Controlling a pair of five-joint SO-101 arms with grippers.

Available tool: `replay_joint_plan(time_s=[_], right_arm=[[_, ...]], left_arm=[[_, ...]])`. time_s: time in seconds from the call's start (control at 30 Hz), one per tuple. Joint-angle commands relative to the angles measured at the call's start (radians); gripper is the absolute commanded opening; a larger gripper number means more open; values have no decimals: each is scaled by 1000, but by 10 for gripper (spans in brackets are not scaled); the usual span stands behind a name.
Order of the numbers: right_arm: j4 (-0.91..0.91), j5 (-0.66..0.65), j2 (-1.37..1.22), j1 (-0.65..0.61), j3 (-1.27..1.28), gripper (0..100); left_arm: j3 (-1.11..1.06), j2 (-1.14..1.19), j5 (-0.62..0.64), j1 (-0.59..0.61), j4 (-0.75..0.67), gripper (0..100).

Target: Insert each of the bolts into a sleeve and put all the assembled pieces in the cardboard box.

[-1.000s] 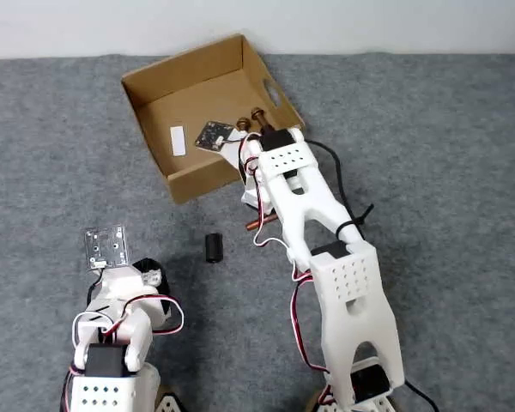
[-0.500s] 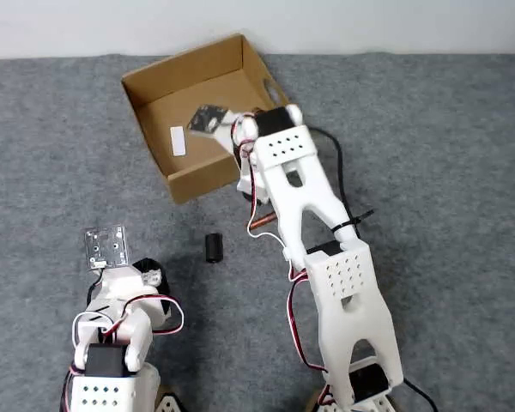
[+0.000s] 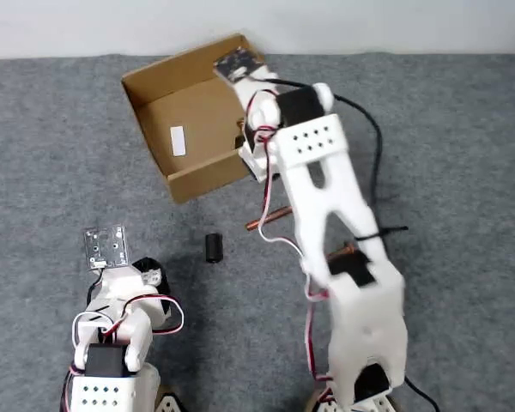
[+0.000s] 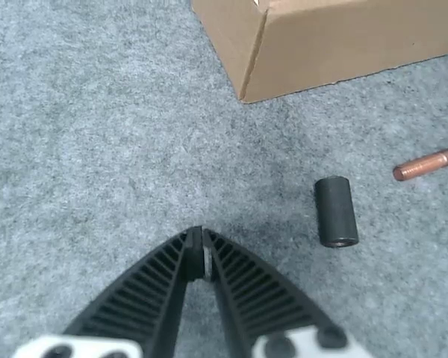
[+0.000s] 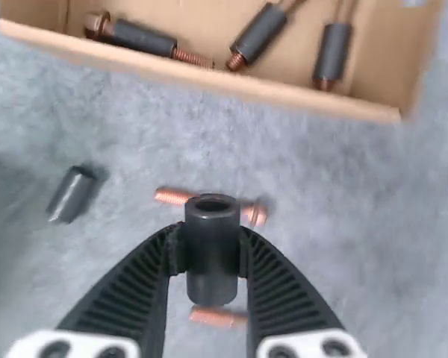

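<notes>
My right gripper (image 5: 209, 234) is shut on a black sleeve (image 5: 211, 250) whose hollow end faces the camera, held above the carpet in front of the cardboard box (image 5: 209, 78). Three sleeves with bolts in them lie inside that box (image 3: 146, 77). On the carpet lie a copper bolt (image 5: 170, 196), a loose black sleeve (image 5: 71, 194) and a second bit of copper (image 5: 218, 317) seen between the fingers. From above, the bolt (image 3: 269, 219) and the loose sleeve (image 3: 213, 247) lie between the arms. My left gripper (image 4: 198, 237) is shut and empty, short of the sleeve (image 4: 336, 211).
Grey carpet covers the table. The right arm (image 3: 326, 172) stretches over the box's near right corner with its cables hanging. Another copper piece (image 3: 339, 251) shows beside that arm. The left arm (image 3: 112, 292) sits low at the front left. A white label (image 3: 178, 140) lies in the box.
The right arm has risen and swung back from the box's interior, its wrist camera now over the box's far corner. A copper piece beside the arm came into sight. The left arm kept still.
</notes>
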State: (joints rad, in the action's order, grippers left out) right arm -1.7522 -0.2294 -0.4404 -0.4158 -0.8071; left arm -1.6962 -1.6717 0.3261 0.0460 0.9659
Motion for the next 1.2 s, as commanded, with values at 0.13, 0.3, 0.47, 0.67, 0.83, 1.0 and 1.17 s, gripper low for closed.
replay_joint_plan(time_s=[0.13,0.3,0.47,0.67,0.83,1.0,1.17], right_arm=[[-38,345,573,19,560,8],[1,488,858,36,887,8],[189,528,1129,189,1224,8],[378,523,1443,334,1611,8],[417,522,1687,340,1814,8],[421,443,1868,341,1886,8],[427,431,2002,369,1946,8]], left_arm=[[5,-8,12,5,-29,6],[5,-8,12,2,-29,6],[5,-9,12,0,-57,7],[21,-9,8,8,-46,8],[94,-2,8,-17,-17,8],[219,0,8,-126,98,8],[349,84,11,-233,150,8]])
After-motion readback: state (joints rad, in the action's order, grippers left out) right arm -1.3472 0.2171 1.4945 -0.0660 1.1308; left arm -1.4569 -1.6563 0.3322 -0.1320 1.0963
